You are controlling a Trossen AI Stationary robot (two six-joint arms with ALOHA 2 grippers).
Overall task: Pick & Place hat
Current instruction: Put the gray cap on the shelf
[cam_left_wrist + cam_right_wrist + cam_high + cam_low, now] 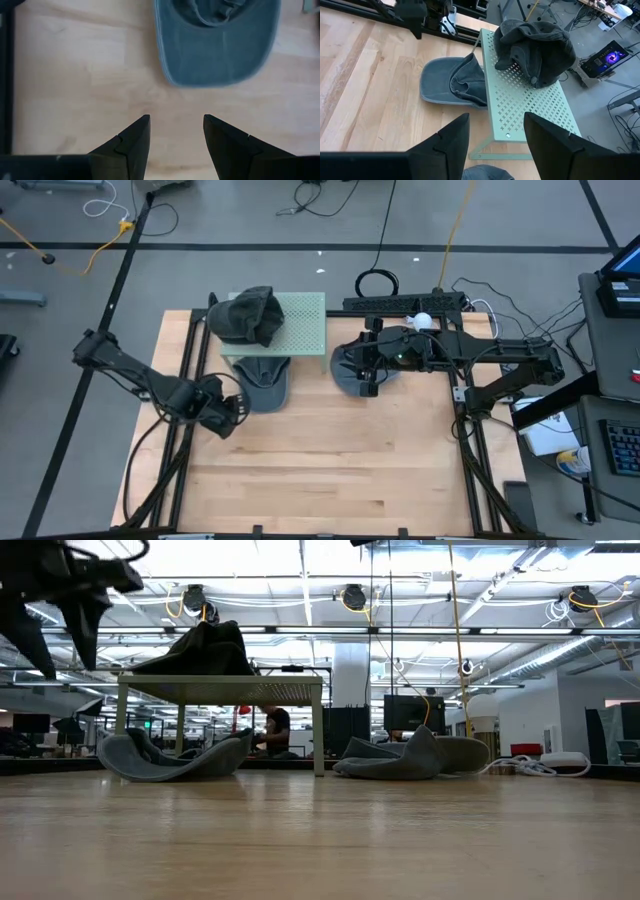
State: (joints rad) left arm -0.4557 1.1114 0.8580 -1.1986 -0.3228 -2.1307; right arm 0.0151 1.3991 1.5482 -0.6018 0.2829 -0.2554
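A dark grey hat (247, 315) (535, 47) lies crumpled on top of a pale green perforated stand (300, 325) (530, 107). A blue-grey hat (265, 383) (215, 45) (450, 85) lies crown-up-open on the table, partly under the stand's near edge. A third blue-grey hat (350, 370) (405, 758) rests on the table right of the stand. My left gripper (238, 412) (175, 120) is open, hovering just near-left of the middle hat's brim. My right gripper (365, 370) (495, 117) is open above the third hat, whose edge (487, 174) shows below the fingers.
The stand's legs (318, 730) stand on the table's far half. Black rails (185, 370) run along the left and right (465, 410) sides of the wooden top. The near half of the table (320, 480) is bare wood. Cables and a power strip (405, 302) lie beyond the far edge.
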